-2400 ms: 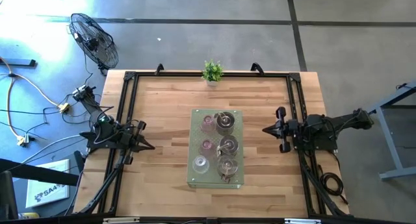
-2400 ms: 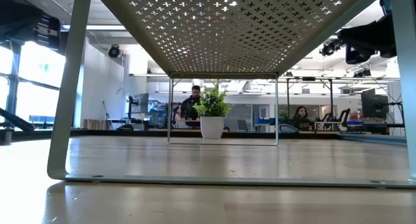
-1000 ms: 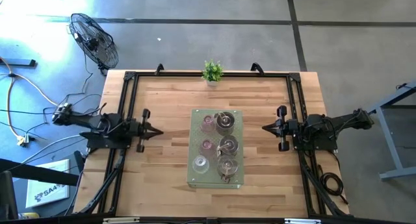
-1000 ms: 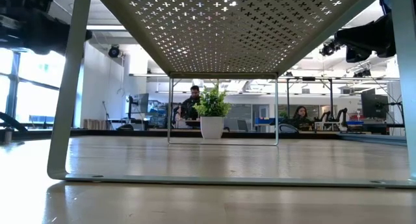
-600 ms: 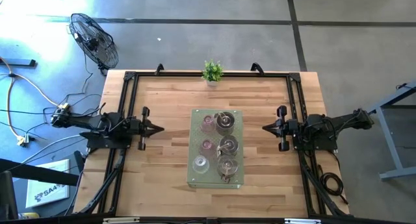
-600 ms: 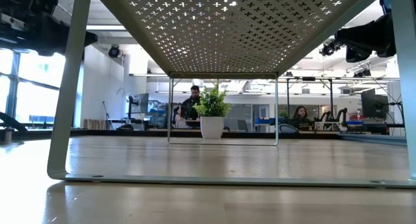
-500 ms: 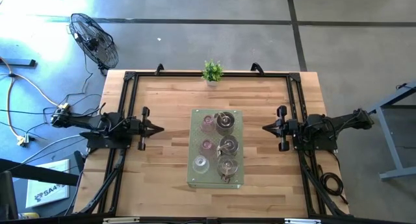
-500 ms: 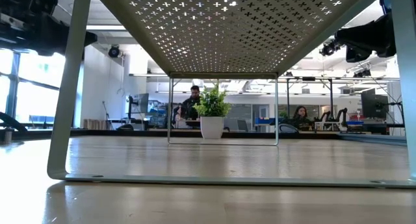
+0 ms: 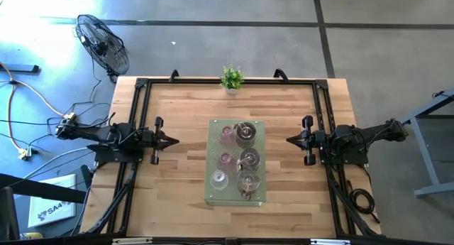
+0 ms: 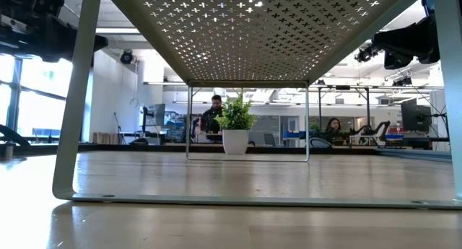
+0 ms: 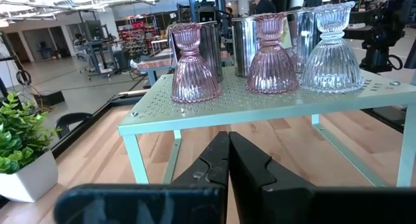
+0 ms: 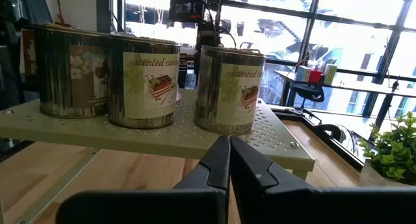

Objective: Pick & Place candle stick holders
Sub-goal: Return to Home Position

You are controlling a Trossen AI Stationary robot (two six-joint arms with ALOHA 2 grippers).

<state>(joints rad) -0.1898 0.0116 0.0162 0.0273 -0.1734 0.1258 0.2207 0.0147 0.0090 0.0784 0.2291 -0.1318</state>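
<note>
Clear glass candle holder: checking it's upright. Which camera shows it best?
The left wrist view: the clear glass holder shows side-on, upright on the shelf beside two pink holders. The high view gives only its top; the low view sees only the shelf's underside; in the right wrist view, silver tins hide it.

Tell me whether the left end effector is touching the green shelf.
Apart. The high view shows the left end effector well clear of the shelf, with bare wooden table between them.
</note>
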